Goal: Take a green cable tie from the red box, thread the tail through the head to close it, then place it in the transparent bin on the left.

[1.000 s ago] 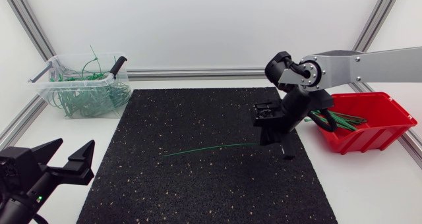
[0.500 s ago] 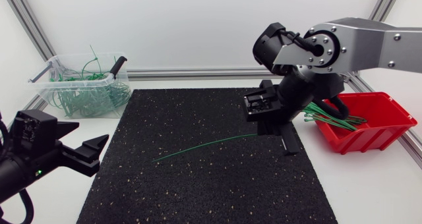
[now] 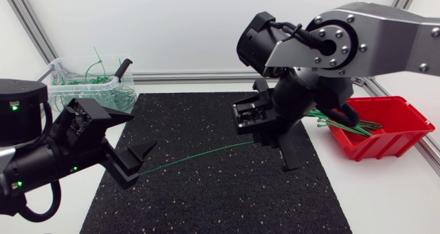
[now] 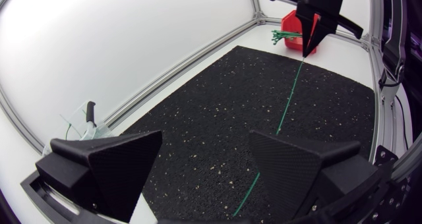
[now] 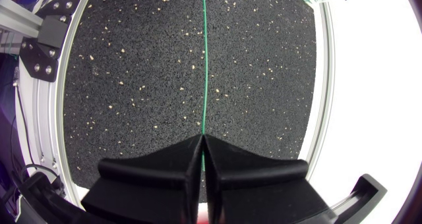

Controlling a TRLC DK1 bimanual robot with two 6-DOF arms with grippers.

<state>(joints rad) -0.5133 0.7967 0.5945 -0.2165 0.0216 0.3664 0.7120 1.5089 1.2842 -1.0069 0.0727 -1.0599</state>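
Cable tie, thin green strand, pinched in right tool.

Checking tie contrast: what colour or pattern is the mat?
The mat is black, pale-speckled; clearest in right wrist view.

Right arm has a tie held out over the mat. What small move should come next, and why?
Probably nudge the left claw to centre the free end of the green cable tie between its fingers. The right claw is shut on the other end, holding it out over the black mat; the left claw is open, with the free end close beside one finger.
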